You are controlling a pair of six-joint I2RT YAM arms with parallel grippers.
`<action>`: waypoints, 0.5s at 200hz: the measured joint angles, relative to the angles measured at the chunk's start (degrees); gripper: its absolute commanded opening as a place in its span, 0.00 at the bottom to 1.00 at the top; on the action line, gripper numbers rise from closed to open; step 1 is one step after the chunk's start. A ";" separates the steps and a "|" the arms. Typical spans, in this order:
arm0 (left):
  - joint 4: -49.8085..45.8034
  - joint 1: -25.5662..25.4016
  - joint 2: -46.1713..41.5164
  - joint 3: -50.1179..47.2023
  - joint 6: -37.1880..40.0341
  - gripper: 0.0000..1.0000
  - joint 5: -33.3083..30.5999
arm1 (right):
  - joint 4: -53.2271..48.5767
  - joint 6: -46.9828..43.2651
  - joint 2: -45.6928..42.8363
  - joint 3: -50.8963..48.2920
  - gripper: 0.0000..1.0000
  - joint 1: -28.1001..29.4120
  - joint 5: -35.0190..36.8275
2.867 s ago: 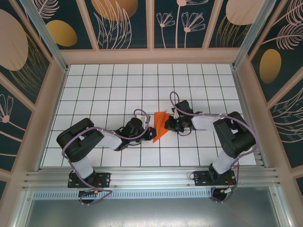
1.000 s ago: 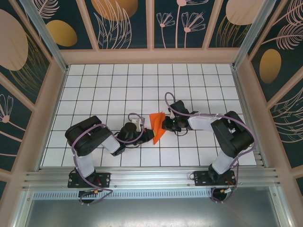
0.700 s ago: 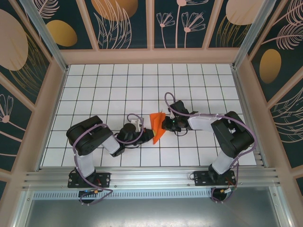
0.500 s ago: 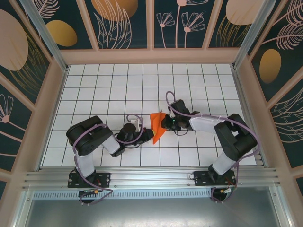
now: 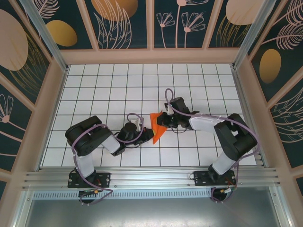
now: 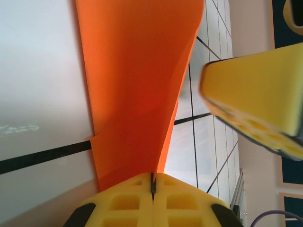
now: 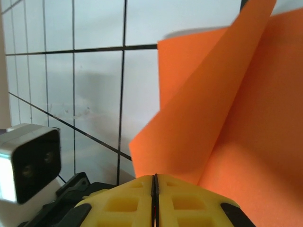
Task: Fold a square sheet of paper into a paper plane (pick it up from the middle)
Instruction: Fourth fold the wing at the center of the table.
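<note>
The orange sheet of paper (image 5: 158, 126), folded to a narrow pointed shape, lies mid-table between both arms. My left gripper (image 5: 151, 135) is shut on its near pointed end; in the left wrist view the paper (image 6: 137, 85) runs up from the pinched yellow fingertips (image 6: 152, 182). My right gripper (image 5: 164, 121) comes in from the right and is shut on a raised flap of the paper (image 7: 222, 118) that curls up from its fingertips (image 7: 154, 182). One right finger (image 6: 255, 104) hangs beside the paper in the left wrist view.
The white grid-tiled table (image 5: 109, 85) is walled by a wooden frame (image 5: 151, 56) at the back and sides. The left wrist's grey camera box (image 7: 28, 161) sits close to the right fingers. An aluminium rail (image 5: 151, 179) runs along the near edge.
The right gripper has edged a little left and away from me over the paper, still pinching the flap. The left gripper and the paper's near tip have stayed put.
</note>
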 measured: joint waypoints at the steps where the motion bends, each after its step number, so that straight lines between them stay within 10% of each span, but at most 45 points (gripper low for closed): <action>1: -0.02 0.00 0.00 0.00 0.00 0.05 0.00 | 0.00 0.00 0.15 0.02 0.10 0.00 -0.09; 100: -8.11 -0.07 -4.81 1.16 2.64 0.35 -1.46 | 0.02 -0.09 2.84 0.79 0.10 0.00 -0.79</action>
